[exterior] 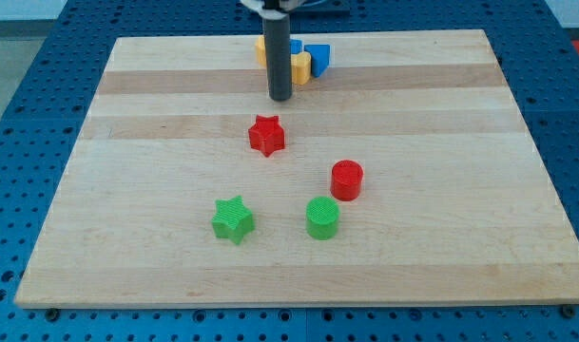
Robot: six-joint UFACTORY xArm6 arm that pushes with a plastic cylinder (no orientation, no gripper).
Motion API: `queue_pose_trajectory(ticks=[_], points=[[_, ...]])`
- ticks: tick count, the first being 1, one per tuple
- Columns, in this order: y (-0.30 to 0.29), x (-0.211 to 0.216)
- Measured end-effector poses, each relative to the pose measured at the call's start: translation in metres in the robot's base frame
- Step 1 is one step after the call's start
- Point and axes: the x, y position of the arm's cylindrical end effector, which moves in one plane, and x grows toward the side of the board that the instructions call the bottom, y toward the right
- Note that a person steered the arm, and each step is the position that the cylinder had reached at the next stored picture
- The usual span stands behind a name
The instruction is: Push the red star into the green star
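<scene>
Red star [266, 135], the only one, sits mid-board just below my tip [280, 97], a bare rod grasping nothing, with one green star [233, 219] well below it, one red cylinder [346, 180], one green cylinder [322, 218], and yellow [299, 66] and blue blocks [318, 57] clustered behind the rod.

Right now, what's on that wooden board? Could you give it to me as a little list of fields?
tip: my tip, toward the view's top, above the red star, not touching it
red star, near the board's middle
green star, below the red star, slightly to the view's left, apart from it
red cylinder, right of the red star
green cylinder, just below the red cylinder
yellow and blue blocks, clustered behind the rod at the view's top, shapes unclear
board: wooden
</scene>
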Motion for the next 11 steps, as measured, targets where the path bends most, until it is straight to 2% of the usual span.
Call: queue_pose_trajectory(ticks=[3,6,9,11], points=[[-0.020,0.066],[-0.020,0.154],[-0.017,0.152],[-0.004,0.127]])
